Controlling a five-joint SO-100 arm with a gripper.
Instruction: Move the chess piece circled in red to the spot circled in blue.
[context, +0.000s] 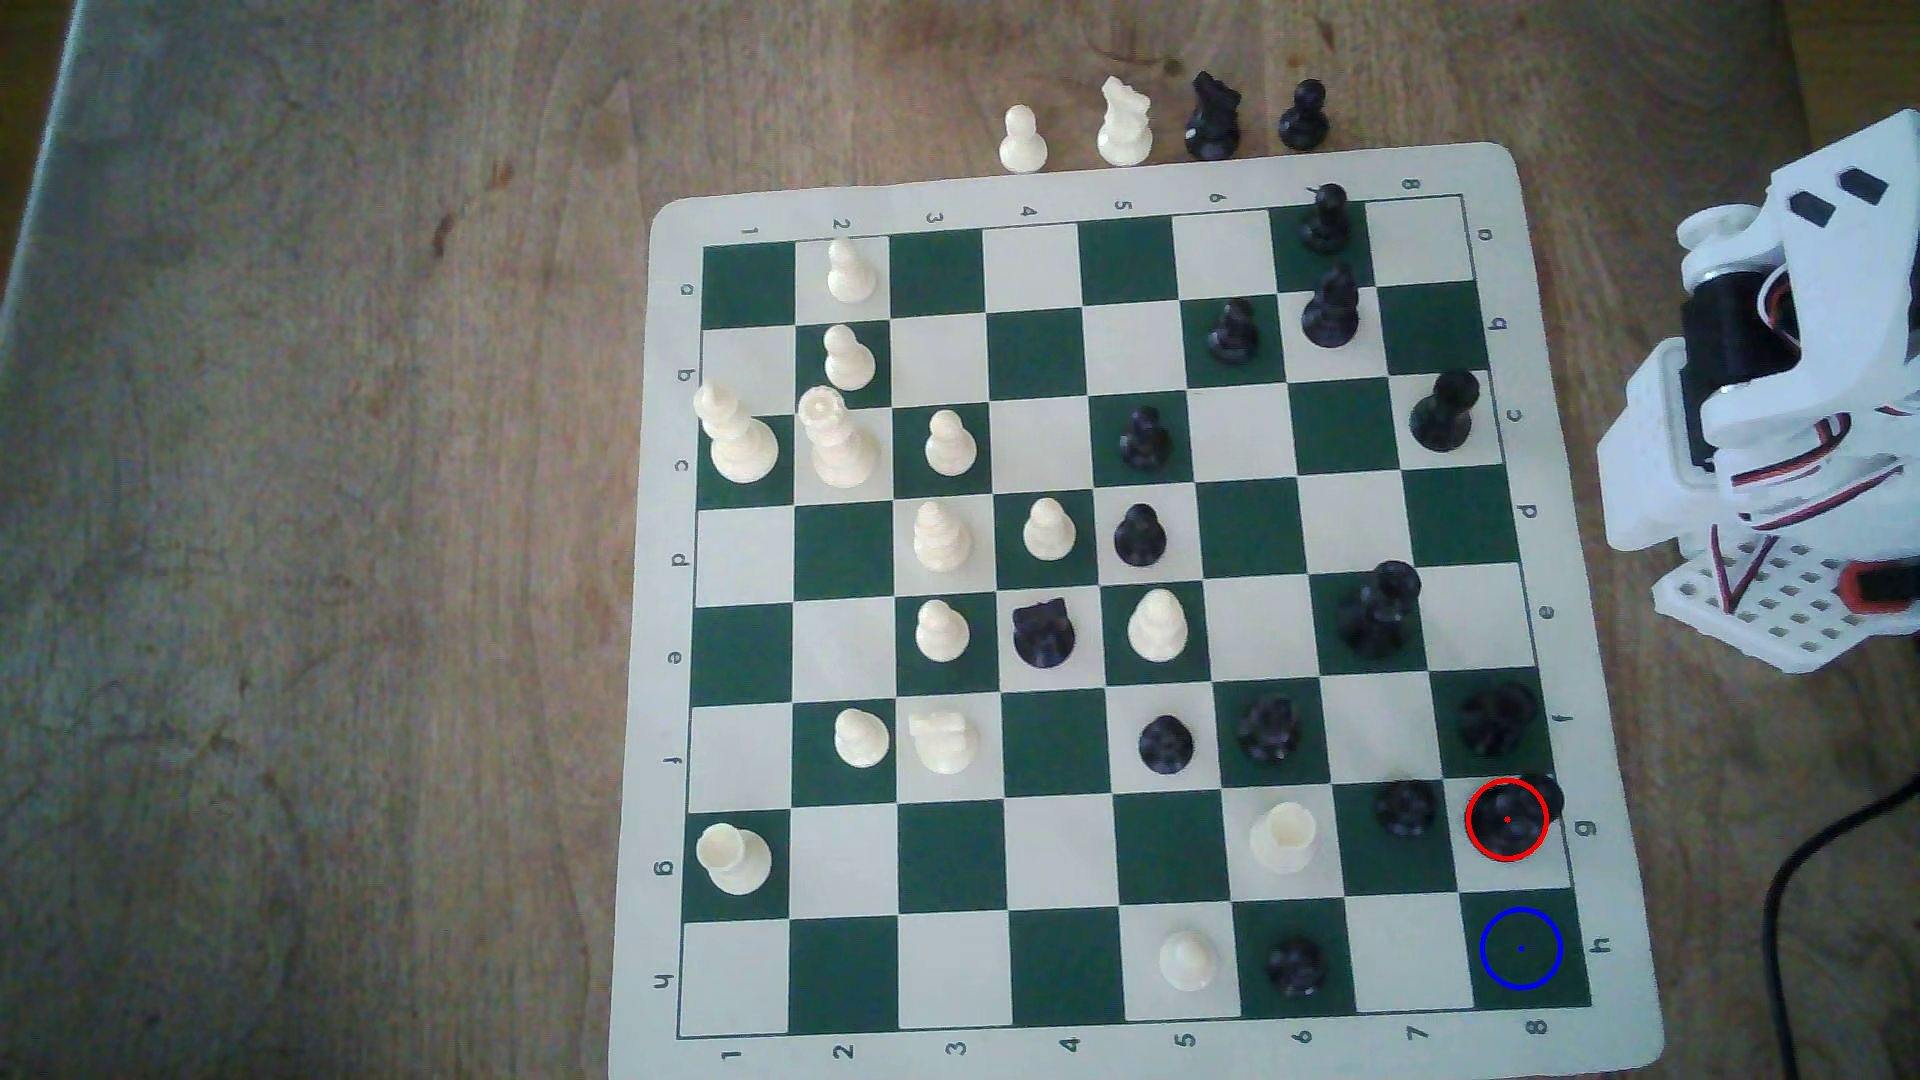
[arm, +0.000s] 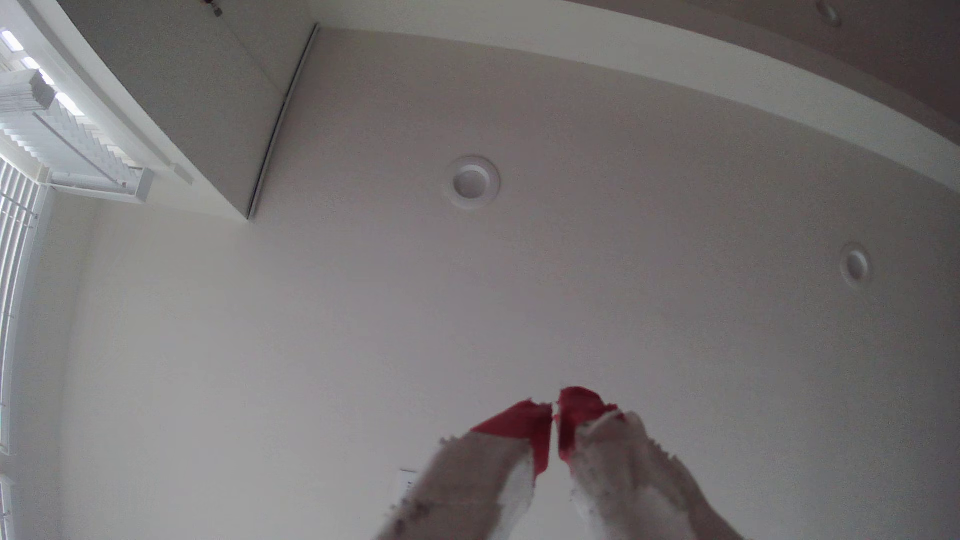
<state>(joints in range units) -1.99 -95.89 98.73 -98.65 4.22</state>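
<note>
Red-tipped gripper (arm: 555, 415) points up at the ceiling, its two fingers almost together, holding nothing. At the exterior view's right, the white arm (context: 1787, 395) sits folded beside the board (context: 1605, 665). The chess piece (context: 1507, 820) stands on g8, near the board's edge. Just below it, the spot (context: 1521, 947) at corner h8 is free.

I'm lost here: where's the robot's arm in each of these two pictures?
Exterior view: the arm sits folded at the exterior view's right edge, beside the chessboard.
Wrist view: its end effector, red tips closed together, points at the ceiling.
Shared landmark: the arm's own white plastic.
</note>
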